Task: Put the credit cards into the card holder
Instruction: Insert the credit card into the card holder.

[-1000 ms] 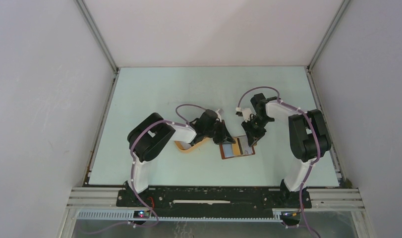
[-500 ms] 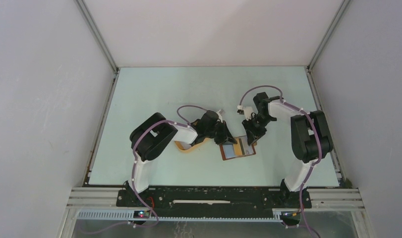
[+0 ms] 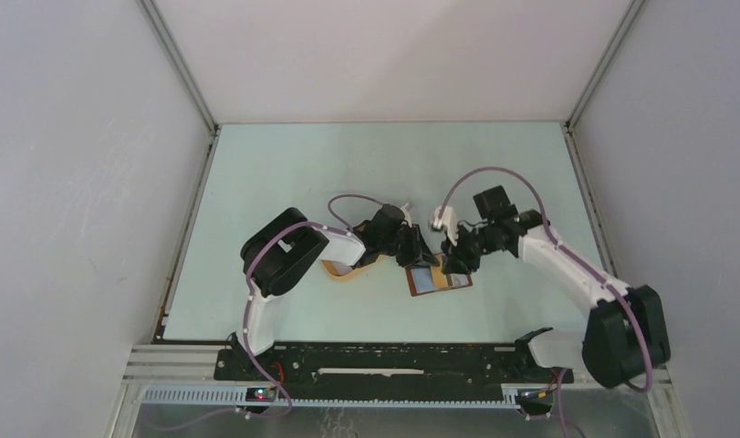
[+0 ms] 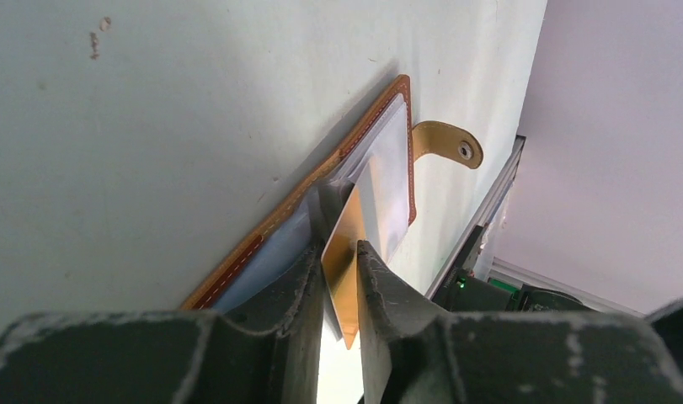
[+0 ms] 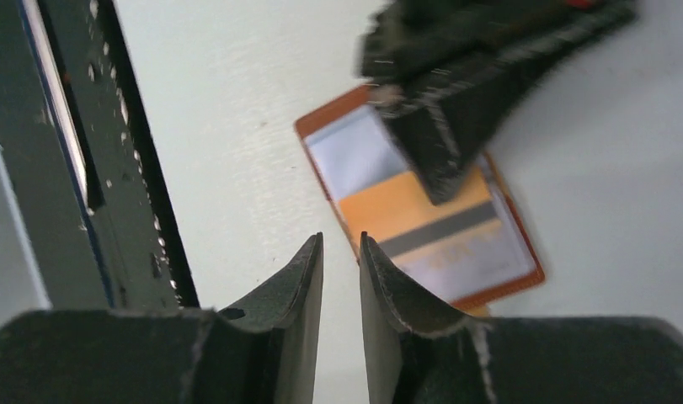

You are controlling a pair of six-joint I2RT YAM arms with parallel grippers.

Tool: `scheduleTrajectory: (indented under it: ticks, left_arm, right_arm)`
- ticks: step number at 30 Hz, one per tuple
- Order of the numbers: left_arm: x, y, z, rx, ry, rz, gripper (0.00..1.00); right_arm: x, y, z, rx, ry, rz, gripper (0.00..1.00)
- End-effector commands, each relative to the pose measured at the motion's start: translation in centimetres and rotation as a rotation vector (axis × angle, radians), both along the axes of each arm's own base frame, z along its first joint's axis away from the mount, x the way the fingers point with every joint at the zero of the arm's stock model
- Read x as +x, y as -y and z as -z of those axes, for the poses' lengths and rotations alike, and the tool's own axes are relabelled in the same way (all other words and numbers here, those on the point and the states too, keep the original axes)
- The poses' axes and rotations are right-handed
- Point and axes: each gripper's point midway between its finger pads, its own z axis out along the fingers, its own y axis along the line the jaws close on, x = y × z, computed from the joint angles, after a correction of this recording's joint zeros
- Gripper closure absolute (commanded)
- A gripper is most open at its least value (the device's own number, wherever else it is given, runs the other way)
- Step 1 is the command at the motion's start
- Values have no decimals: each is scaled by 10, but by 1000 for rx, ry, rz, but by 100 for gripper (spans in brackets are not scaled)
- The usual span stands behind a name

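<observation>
No word, brand, number or sign can be read on anything in these views. The nearest thing to print is on the orange card [image 5: 397,206] at the open card holder [image 5: 354,156]. In the right wrist view, a faint pale mark sits just below the card's dark stripe. It is too blurred to tell whether it is lettering.

Open card holder [image 5: 354,156], orange credit card [image 5: 397,206], right gripper [image 5: 340,242] nearly closed
</observation>
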Motion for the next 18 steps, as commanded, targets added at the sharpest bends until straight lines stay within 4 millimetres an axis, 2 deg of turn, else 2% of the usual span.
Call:
scheduleTrajectory:
  ticks: [1,3,10,18]
  left_arm:
    - [-7,-1,14,47,-26,15,74]
    - [-6,0,13,46,-25,15,73]
    - [-7,-2,17,55,-29,12,70]
    - [-7,-1,18,52,-31,16,69]
  right_arm:
    - [-17,-23,-7,66,402,-343,70]
    - [-26,-31,2,44,483,-456,74]
    - [-5,-54,29,-153,645,-481,83]
    - [14,-52,58,-310,653,-436,87]
